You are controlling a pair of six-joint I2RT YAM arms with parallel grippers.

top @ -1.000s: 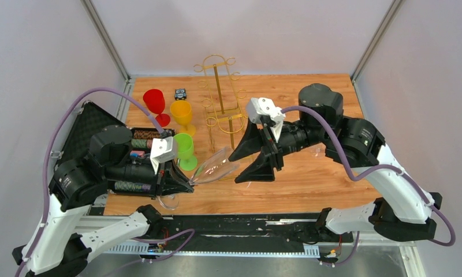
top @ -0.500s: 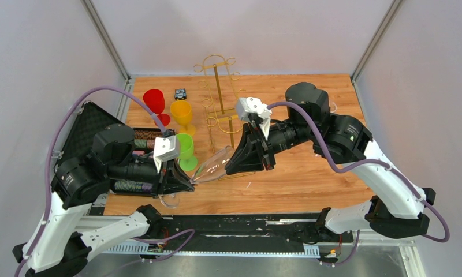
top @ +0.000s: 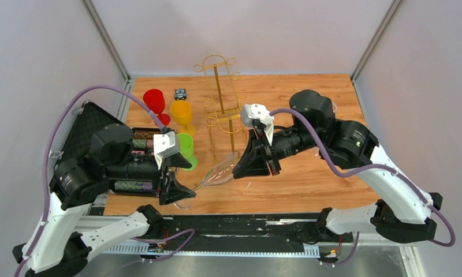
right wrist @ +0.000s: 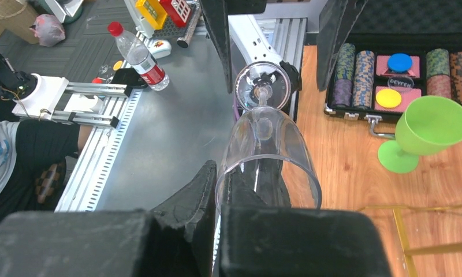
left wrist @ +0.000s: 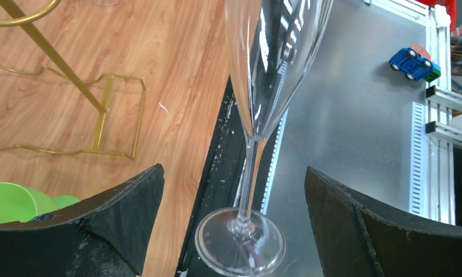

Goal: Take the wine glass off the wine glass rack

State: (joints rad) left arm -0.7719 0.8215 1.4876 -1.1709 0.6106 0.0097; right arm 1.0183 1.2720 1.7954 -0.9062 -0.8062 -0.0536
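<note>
The clear wine glass hangs tilted over the table's near edge, apart from the gold wire wine glass rack at the back. My right gripper is shut on the glass rim, one finger inside the bowl and one outside. My left gripper stands open, its jaws wide on either side of the stem and foot without touching them. In the left wrist view the rack's base lies on the wood at the left.
Red, yellow and green goblets stand left of the rack. An open black case of poker chips lies at the left edge under my left arm. A small toy car sits at the back.
My right gripper moved in and shut on the glass rim. My left gripper, shut on the stem before, has opened and let go of it. The glass stays between the two arms.
</note>
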